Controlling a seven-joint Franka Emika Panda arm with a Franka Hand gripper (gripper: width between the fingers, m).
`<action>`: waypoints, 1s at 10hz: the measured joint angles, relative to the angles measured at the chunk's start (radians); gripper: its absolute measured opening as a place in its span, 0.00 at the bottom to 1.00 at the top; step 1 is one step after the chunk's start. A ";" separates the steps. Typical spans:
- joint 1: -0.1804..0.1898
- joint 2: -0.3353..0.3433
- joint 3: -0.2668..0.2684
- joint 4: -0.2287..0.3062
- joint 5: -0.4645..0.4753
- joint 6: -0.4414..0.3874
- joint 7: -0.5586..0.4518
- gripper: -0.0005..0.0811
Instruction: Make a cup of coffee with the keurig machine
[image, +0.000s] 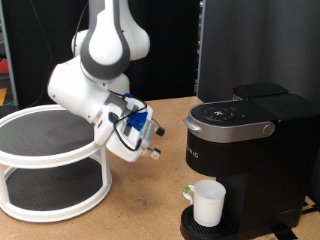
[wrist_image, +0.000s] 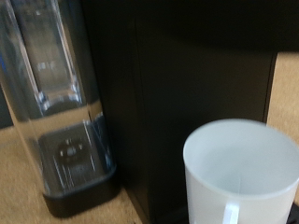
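The black keurig machine (image: 240, 135) stands at the exterior view's right, its silver-rimmed lid (image: 230, 118) down. The white cup (image: 208, 203) sits upright on the round drip tray (image: 190, 226) at the machine's base, under the brew head. My gripper (image: 150, 140) hangs in the air to the exterior view's left of the machine, above the table, pointing towards the cup, apart from both. The wrist view shows the empty cup (wrist_image: 245, 173), its handle (wrist_image: 230, 215) facing the camera, the machine's dark body (wrist_image: 187, 84) and its clear water tank (wrist_image: 56, 89). No fingers appear there.
A white two-tier round shelf (image: 50, 160) with dark mesh tops stands at the exterior view's left, close under the arm (image: 100, 60). A dark panel (image: 255, 45) rises behind the machine. Brown tabletop (image: 140, 205) lies between shelf and machine.
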 joint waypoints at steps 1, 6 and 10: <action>-0.009 -0.037 -0.006 -0.005 -0.008 -0.014 0.023 0.99; -0.012 -0.224 -0.010 -0.007 -0.009 -0.057 0.162 0.99; -0.016 -0.362 -0.010 0.006 -0.038 -0.097 0.314 0.99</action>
